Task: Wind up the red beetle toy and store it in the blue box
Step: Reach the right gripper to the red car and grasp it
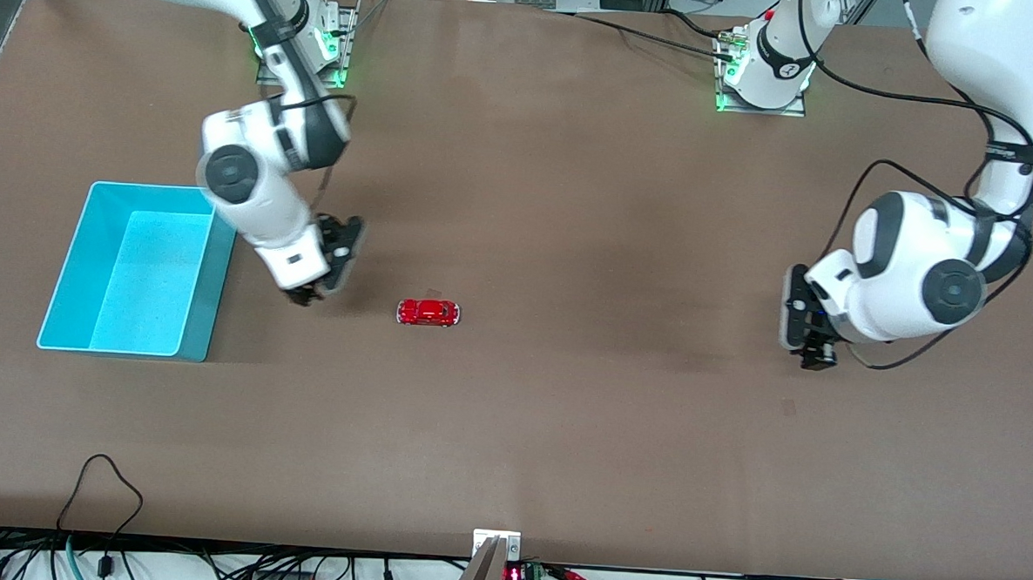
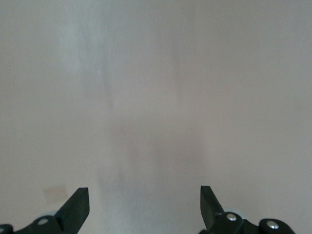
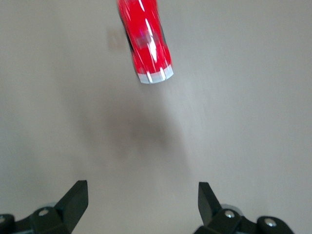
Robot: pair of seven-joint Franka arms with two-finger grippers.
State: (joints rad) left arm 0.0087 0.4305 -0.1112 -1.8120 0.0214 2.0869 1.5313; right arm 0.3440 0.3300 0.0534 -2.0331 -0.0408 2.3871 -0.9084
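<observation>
The red beetle toy (image 1: 428, 312) stands on its wheels on the brown table near the middle. It also shows in the right wrist view (image 3: 145, 39), ahead of the jaws. The blue box (image 1: 77, 262), an open cyan bin, stands toward the right arm's end of the table. My right gripper (image 1: 311, 291) is open and empty, high over the table between the box and the toy. My left gripper (image 1: 812, 353) is open and empty over bare table toward the left arm's end; its wrist view (image 2: 144, 202) shows only table.
Cables and a small device (image 1: 496, 568) lie along the table's edge nearest the camera. The two arm bases (image 1: 763, 74) stand at the edge farthest from the camera.
</observation>
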